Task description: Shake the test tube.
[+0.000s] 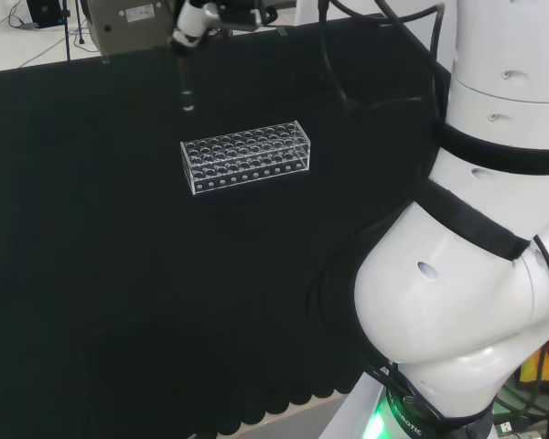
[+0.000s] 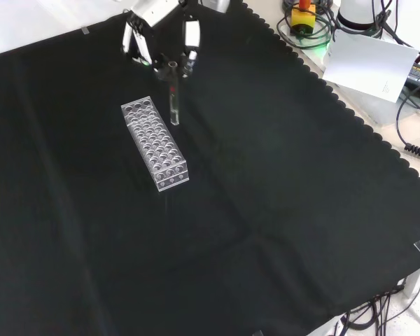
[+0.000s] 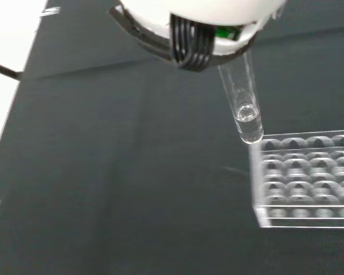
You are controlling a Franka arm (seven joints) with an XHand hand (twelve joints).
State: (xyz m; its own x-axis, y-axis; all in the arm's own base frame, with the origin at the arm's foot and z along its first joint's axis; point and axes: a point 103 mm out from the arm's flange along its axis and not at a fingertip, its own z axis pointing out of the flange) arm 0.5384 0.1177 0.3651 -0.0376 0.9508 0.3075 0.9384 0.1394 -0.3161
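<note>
**Test tube held above the counter beside the rack**

In the front view we see the hand [image 2: 154, 31] near the far edge of the counter [image 2: 280, 210], its fingers [image 2: 191, 35] curled round the upper end of the test tube [image 2: 173, 98]. The tube hangs nearly upright, its lower end clear of the black cloth and just beside the far end of the clear plastic rack [image 2: 155, 143]. In the head view we find the tube [image 1: 187, 87] past the far side of the rack [image 1: 245, 156] and apart from it, close to the counter's far edge. The wrist view shows us the tube's rounded bottom [image 3: 247, 123] near one corner of the rack [image 3: 304, 177], not in any hole
</note>
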